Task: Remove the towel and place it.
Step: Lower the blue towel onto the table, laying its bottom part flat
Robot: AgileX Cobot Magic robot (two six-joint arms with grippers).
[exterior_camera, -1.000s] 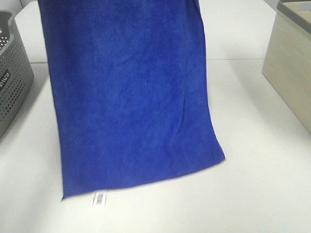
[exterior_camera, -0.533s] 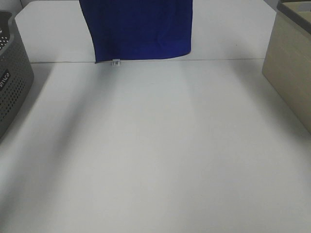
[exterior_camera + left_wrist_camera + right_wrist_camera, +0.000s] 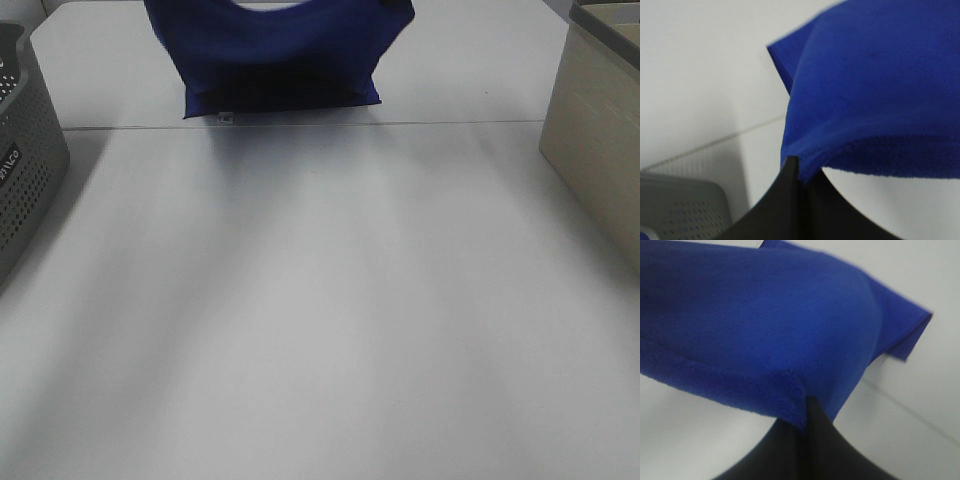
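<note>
The towel (image 3: 280,55), royal blue and plush, hangs at the far end of the white table (image 3: 320,300) with its lower edge on or just above the surface and a small white tag (image 3: 226,118) at its lower left corner. Its top edge sags in the middle between two raised corners. Neither gripper shows in the high view. In the left wrist view my left gripper (image 3: 799,167) is shut on one top corner of the towel (image 3: 875,100). The right wrist view has my right gripper (image 3: 805,407) shut on the other corner of the towel (image 3: 765,330).
A grey perforated basket (image 3: 25,150) stands at the table's left edge. A beige box (image 3: 600,140) stands at the right edge. A seam in the table (image 3: 450,123) runs across just in front of the towel.
The towel has swung from hanging close to the camera, filling the view, to the far end of the table. Since half a second ago its top edge has sagged and it sits lower.
</note>
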